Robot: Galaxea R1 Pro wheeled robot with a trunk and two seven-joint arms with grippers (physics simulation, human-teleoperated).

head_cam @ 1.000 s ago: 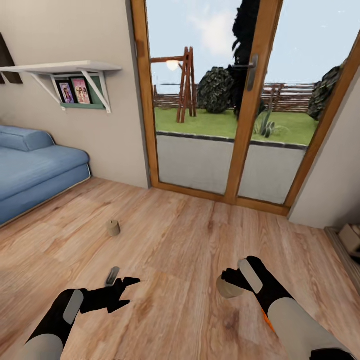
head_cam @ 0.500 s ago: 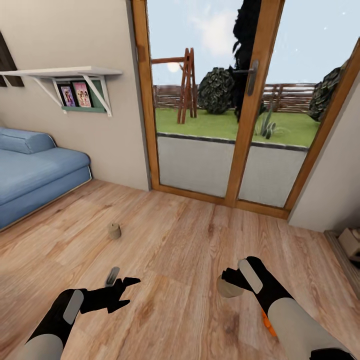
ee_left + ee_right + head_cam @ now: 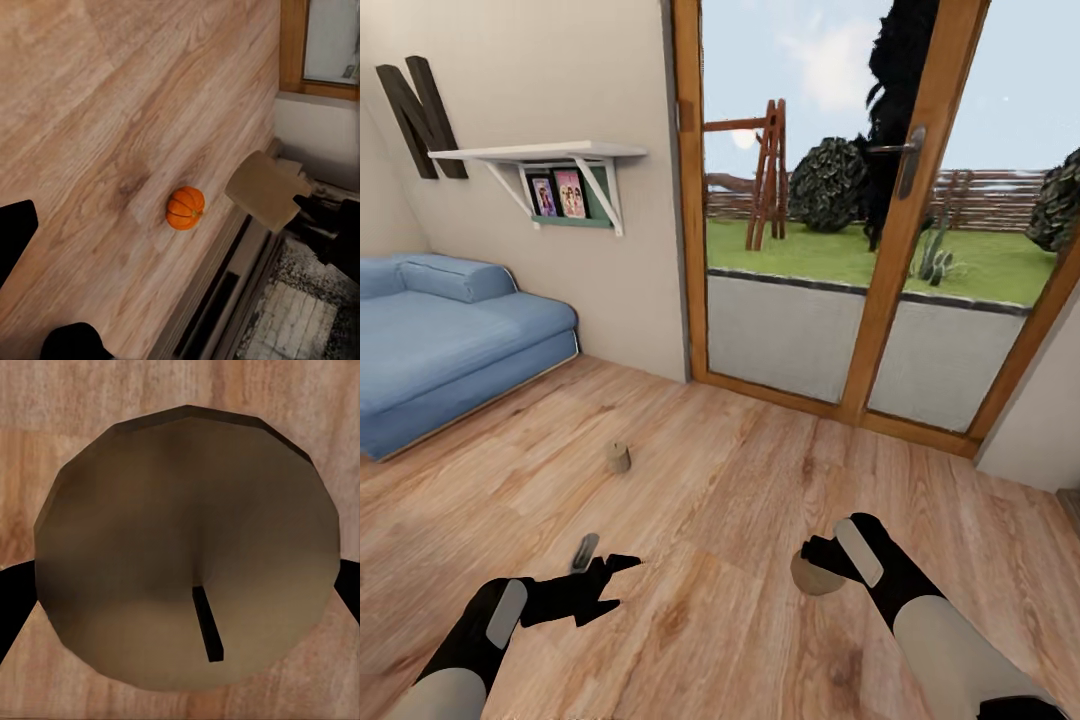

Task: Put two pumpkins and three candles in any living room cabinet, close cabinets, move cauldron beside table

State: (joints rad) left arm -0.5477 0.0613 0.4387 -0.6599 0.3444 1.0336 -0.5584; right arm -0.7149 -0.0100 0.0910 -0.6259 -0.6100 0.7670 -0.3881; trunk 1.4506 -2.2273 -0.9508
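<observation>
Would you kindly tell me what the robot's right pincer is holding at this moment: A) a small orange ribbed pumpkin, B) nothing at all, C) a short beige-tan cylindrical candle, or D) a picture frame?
C: the right pincer is shut on a short beige-tan cylindrical candle, whose wick end faces the right wrist camera.

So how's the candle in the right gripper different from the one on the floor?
The held candle is clamped off the floor in the right gripper; the floor candle sits loose on the wood floor. The held one is nearer the robot, the floor one nearer the sofa. Both are stubby tan cylinders.
</observation>
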